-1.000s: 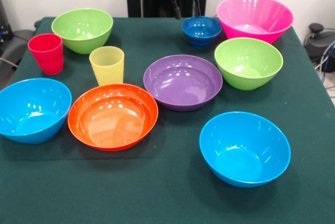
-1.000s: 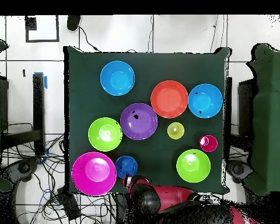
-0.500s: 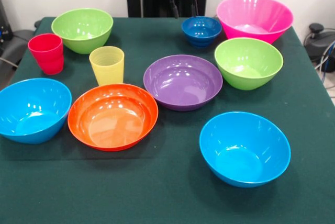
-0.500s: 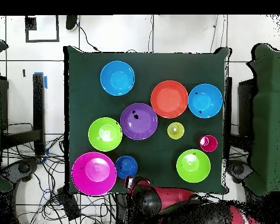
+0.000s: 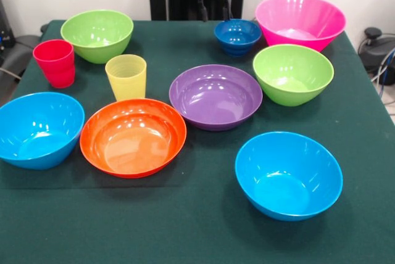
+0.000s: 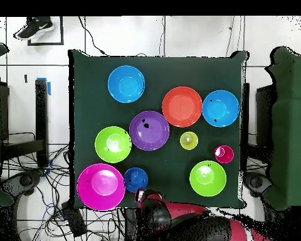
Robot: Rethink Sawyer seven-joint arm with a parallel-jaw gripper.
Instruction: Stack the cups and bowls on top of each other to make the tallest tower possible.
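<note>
- Blue bowl (image 5: 38,129), front left; red cup (image 5: 55,62) behind it.
- Green bowl (image 5: 97,34), far left.
- Yellow cup (image 5: 126,76), just behind orange bowl (image 5: 133,136).
- Purple bowl (image 5: 215,96), centre.
- Gripper (image 5: 214,8), raised at far edge just left of navy bowl (image 5: 237,36); fingers apart, holding nothing.
- Second green bowl (image 5: 292,73); second blue bowl (image 5: 288,174) in front.
- Pink bowl (image 5: 300,21), far right.
- Nothing stacked.

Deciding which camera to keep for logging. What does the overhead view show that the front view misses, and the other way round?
Only the overhead view shows a shoe on the floor beyond the table, and all four table edges. Only the front view shows the sides and depth of things, such as the yellow cup with its ridges. Both show all eight bowls and two cups standing apart, nothing stacked, and the tool near the dark blue bowl.
</note>
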